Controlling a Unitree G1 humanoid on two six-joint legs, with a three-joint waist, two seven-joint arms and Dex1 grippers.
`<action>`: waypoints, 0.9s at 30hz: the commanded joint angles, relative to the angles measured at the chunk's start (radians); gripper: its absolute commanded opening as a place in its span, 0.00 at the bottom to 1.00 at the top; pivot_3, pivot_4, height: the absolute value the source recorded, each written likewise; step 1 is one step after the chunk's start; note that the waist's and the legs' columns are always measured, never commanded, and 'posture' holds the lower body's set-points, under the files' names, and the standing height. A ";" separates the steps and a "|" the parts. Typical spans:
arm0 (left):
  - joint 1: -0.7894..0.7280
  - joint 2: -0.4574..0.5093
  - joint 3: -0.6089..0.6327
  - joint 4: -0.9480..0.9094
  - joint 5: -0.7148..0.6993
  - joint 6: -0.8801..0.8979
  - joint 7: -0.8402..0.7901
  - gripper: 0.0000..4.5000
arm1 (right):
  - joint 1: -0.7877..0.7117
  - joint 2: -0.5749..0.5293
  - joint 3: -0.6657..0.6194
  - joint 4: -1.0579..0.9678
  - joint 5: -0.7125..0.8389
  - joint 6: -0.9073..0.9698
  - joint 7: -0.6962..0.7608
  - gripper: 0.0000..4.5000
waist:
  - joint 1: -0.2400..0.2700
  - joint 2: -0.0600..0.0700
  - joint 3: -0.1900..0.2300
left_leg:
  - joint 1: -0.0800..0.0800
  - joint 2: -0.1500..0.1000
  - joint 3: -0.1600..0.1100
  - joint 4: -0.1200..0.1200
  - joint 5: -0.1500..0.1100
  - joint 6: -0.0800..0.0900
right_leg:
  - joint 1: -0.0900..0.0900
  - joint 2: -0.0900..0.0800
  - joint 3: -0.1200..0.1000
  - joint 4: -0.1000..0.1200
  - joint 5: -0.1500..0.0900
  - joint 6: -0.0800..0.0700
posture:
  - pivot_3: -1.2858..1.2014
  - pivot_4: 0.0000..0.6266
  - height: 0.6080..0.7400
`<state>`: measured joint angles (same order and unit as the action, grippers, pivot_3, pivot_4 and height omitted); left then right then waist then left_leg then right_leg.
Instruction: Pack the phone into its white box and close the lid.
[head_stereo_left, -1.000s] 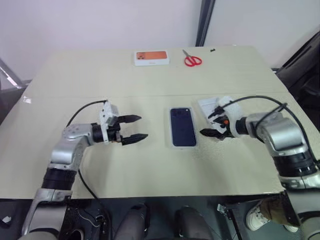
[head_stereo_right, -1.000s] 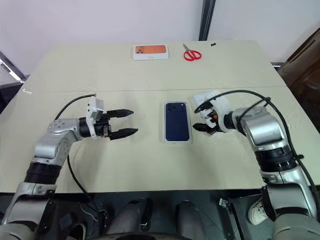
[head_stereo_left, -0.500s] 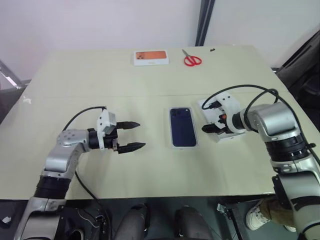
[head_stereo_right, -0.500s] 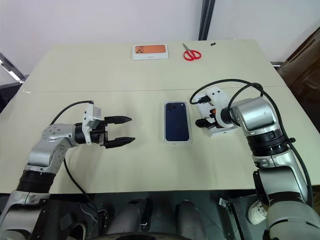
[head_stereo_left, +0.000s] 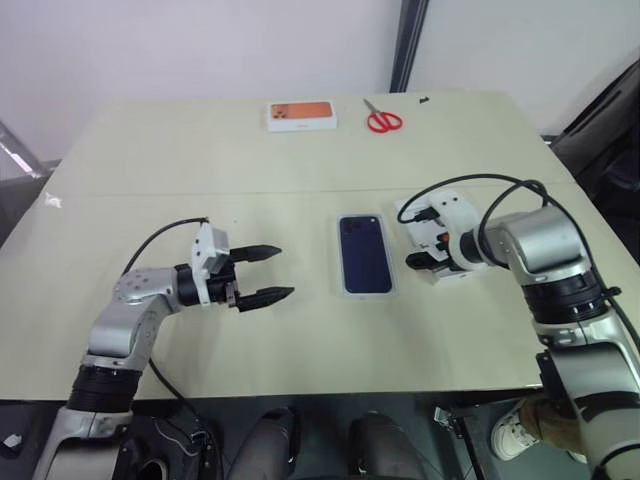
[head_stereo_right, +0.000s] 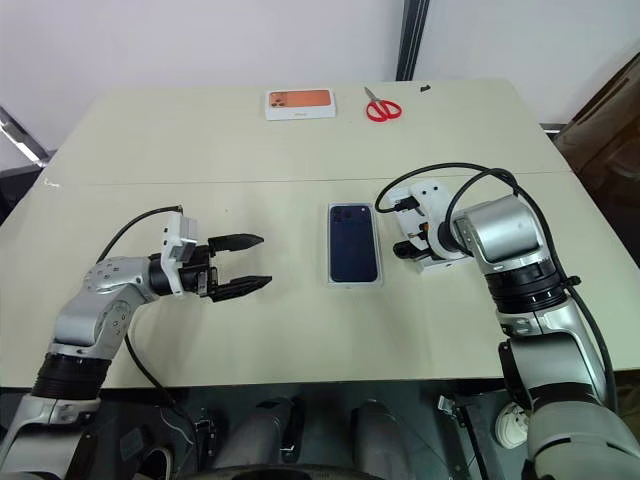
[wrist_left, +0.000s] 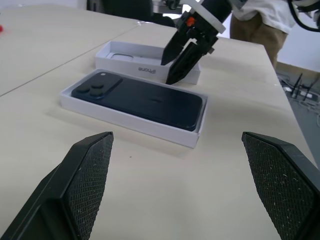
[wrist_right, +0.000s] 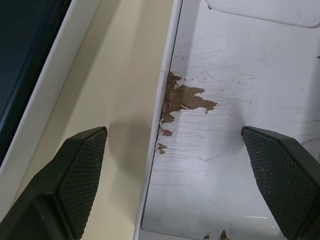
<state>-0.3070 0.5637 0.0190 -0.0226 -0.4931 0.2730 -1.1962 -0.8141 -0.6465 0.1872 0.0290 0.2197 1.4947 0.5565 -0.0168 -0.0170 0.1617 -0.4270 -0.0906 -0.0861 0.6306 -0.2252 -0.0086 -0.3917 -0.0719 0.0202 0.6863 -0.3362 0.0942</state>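
Nearest me, my left gripper (head_stereo_left: 268, 272) hangs over bare table (head_stereo_left: 300, 350), fingers spread wide and holding nothing, aimed across at the white box (head_stereo_left: 345, 290). That box sits mid-table and the phone (head_stereo_left: 364, 253) is lying flat inside it, camera cluster at the far end. Just beside it on my right lies the lid (wrist_left: 131, 58), rim up, plain white inside with a torn brown patch. My right gripper (head_stereo_right: 402, 237) tips down over the lid's left wall, fingers parted either side of it, gripping nothing. Far back, a white box with an orange phone picture (head_stereo_left: 302, 115), and red scissors (head_stereo_left: 383, 120) alongside.
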 joint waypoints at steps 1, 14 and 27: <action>0.007 0.007 0.016 -0.040 -0.019 -0.022 -0.009 0.97 | 0.000 0.008 -0.012 -0.046 0.019 0.016 -0.013 0.89 | 0.000 0.000 0.000 | 0.000 0.000 0.000 0.000 0.000 0.000 | 0.000 0.000 0.000 0.000 0.000 0.000 | 0.52 0.24 0.95; -0.003 -0.002 0.002 -0.024 -0.004 -0.032 -0.002 0.97 | 0.000 0.060 -0.085 -0.052 -0.003 0.043 -0.121 0.01 | 0.001 0.000 0.000 | 0.000 0.000 0.000 0.000 0.000 0.000 | 0.000 0.000 0.000 0.000 0.000 0.000 | 0.52 0.24 0.95; -0.047 -0.021 0.034 0.033 -0.013 -0.026 0.055 0.97 | -0.087 0.339 -0.511 -0.018 0.173 -0.191 -0.167 0.01 | -0.004 0.000 0.000 | 0.000 0.000 0.001 -0.001 0.000 0.000 | -0.001 0.001 0.000 0.001 0.000 0.000 | 0.52 0.24 0.95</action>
<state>-0.3363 0.5470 0.0221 0.0134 -0.4913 0.2568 -1.1563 -0.8791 -0.3257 -0.2674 0.0774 0.3273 1.3334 0.3702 -0.0213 -0.0168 0.1618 -0.4270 -0.0902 -0.0855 0.6302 -0.2250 -0.0088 -0.3926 -0.0712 0.0205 0.6877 -0.3361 0.0944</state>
